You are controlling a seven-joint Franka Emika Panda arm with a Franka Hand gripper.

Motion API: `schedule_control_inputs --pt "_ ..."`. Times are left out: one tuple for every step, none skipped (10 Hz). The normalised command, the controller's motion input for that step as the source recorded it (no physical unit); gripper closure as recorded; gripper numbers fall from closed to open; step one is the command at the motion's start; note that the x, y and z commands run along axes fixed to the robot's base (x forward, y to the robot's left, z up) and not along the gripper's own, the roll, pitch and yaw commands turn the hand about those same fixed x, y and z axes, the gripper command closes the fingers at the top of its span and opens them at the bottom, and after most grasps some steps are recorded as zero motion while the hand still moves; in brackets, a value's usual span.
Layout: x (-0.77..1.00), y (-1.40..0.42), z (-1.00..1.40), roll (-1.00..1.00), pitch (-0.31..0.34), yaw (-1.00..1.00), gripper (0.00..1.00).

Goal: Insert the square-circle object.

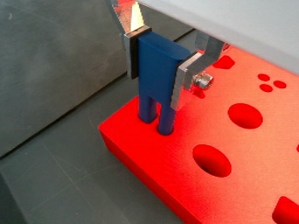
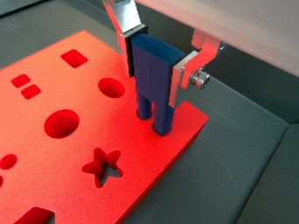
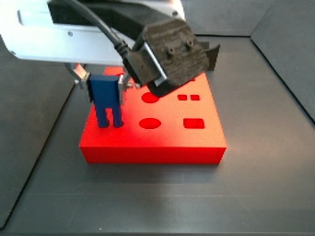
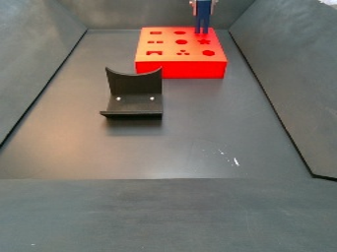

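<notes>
My gripper [image 1: 159, 68] is shut on the square-circle object [image 1: 156, 87], a small bright blue peg with a flat body and two short legs. The silver fingers [image 1: 184, 77] clamp its flat body from both sides and hold it upright. Both wrist views show the peg [image 2: 156, 92] over a corner area of the red block [image 1: 263, 153]. Its leg tips meet the block's top there; I cannot tell how deep they sit. In a side view the peg [image 3: 105, 97] stands at the red block's [image 3: 160, 138] left side. In a side view the peg [image 4: 204, 15] is at the block's [image 4: 184, 67] far right.
The red block's top has several shaped holes: round ones [image 2: 61, 122], a star [image 2: 103, 166] and squares [image 3: 193, 123]. A dark grey curved holder [image 4: 132, 95] stands on the dark floor in front of the block. Dark walls [image 4: 39, 89] enclose the floor.
</notes>
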Motion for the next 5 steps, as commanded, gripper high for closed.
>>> schedule_control_inputs --pt "-0.03 0.0 -0.75 0.0 -0.141 -0.01 1.0" --pt "0.0 0.0 -0.83 0.01 -0.061 -0.06 1.0" --pt "0.0 0.0 -0.78 0.07 0.0 -0.08 1.0" --pt "0.06 0.0 -0.53 0.13 0.044 -0.05 1.0" --pt "0.04 -0.02 -0.49 0.17 0.044 -0.03 1.0"
